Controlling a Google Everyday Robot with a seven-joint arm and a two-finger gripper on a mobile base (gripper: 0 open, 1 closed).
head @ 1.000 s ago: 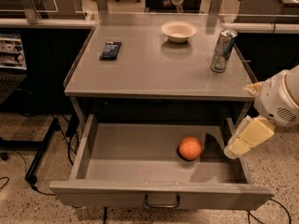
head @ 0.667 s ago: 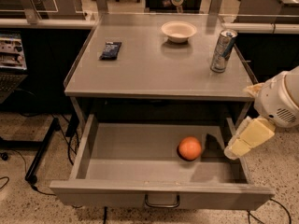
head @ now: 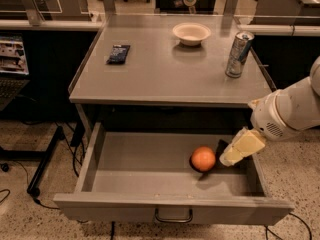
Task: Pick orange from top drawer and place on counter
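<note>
The orange (head: pixel 203 158) lies on the floor of the open top drawer (head: pixel 135 171), right of its middle. The drawer is pulled out under the grey counter (head: pixel 165 74), with its front panel and loop handle (head: pixel 173 218) nearest the camera. My gripper (head: pixel 232 155), cream-coloured on a white arm coming in from the right, hangs inside the drawer just right of the orange, close beside it. It holds nothing that I can see.
On the counter stand a white bowl (head: pixel 191 33) at the back, a tall drink can (head: pixel 238 54) at the right edge and a dark snack packet (head: pixel 118 53) at the left. Cables and a stand leg (head: pixel 45 159) lie on the floor at left.
My gripper has moved left from the drawer's right wall and now sits close beside the orange. The orange and the drawer have not moved.
</note>
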